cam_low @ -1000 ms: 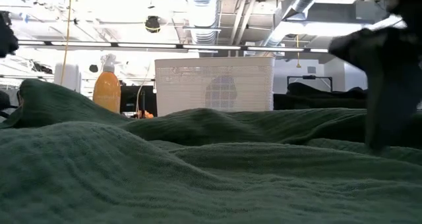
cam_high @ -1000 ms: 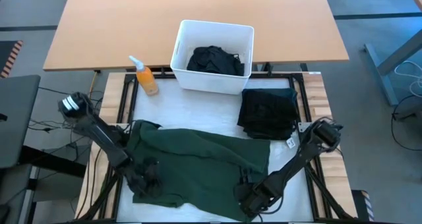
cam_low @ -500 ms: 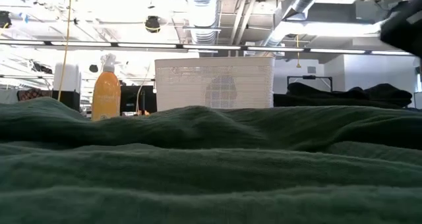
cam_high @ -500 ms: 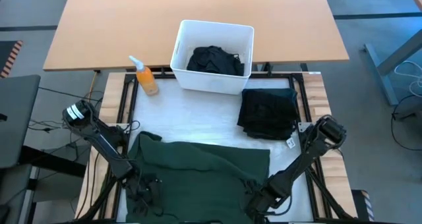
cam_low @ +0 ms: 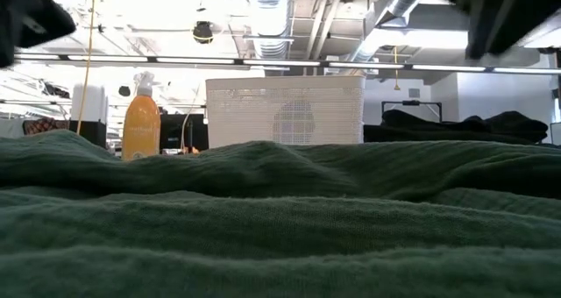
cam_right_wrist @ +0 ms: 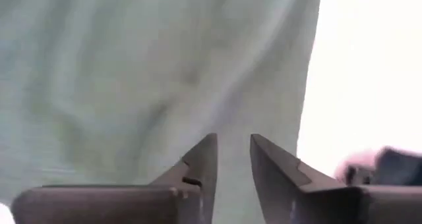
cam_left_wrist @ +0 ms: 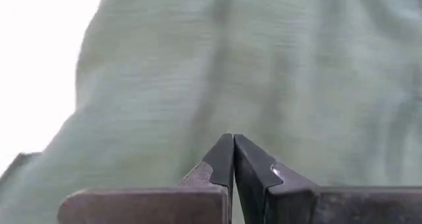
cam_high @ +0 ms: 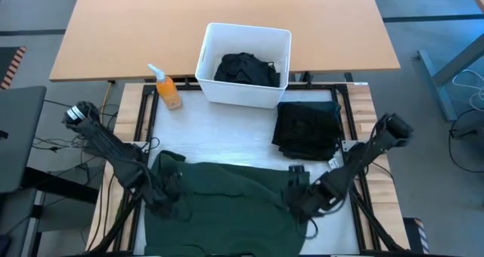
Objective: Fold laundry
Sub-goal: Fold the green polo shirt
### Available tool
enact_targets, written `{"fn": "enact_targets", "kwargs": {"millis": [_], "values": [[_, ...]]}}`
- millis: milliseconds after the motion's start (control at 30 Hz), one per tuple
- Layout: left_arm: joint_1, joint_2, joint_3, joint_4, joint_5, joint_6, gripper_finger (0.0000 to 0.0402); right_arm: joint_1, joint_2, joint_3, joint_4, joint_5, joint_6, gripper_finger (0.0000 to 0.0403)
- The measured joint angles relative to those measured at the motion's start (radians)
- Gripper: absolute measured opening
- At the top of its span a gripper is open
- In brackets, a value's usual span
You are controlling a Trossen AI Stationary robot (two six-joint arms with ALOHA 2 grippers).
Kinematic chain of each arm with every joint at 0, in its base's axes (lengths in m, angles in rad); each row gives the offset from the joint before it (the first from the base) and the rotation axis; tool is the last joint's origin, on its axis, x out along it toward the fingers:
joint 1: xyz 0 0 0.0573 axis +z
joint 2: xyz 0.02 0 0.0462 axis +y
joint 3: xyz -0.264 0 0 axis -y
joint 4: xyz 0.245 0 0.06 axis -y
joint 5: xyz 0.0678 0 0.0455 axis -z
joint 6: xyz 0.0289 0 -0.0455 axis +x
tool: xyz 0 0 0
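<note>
While flanking the green garment [cam_high: 223, 204]: left end effector [cam_left_wrist: 232, 145] pressed together, right end effector [cam_right_wrist: 232, 148] slightly spread.

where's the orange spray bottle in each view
High view: orange spray bottle at upper left, just left of the white bin.
Low view: bottle at left, again left of the bin.
Left wrist view: not in it.
Right wrist view: not in it.
Shared landmark: the white bin.
</note>
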Motion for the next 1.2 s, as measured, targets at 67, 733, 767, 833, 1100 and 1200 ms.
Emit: {"fn": "enact_targets", "kwargs": {"millis": [67, 733, 767, 833, 1100, 1200], "values": [[0.027, -0.022, -0.026, -0.053, -0.026, -0.021, 0.0, -0.041, -0.024, -0.081, 0.045, -0.029, -0.001, 0.0099], [0.39, -0.049, -0.364, 0.006, -0.084, -0.025, 0.0, -0.162, -0.082, -0.546, 0.308, -0.149, 0.471, 0.0022], [0.414, -0.049, -0.364, 0.007, -0.101, -0.005, 0.0, -0.147, -0.081, -0.539, 0.287, -0.151, 0.503, 0.0018], [0.465, -0.048, -0.364, 0.005, -0.115, 0.03, 0.0, -0.119, -0.08, -0.524, 0.242, -0.15, 0.572, 0.0013], [0.617, -0.048, -0.363, 0.046, -0.186, 0.145, 0.0, -0.035, -0.076, -0.399, 0.035, -0.144, 0.68, 0.0025], [0.648, -0.054, -0.363, 0.13, -0.178, 0.23, 0.0, -0.014, -0.076, -0.333, -0.008, -0.095, 0.67, 0.0022]]}}
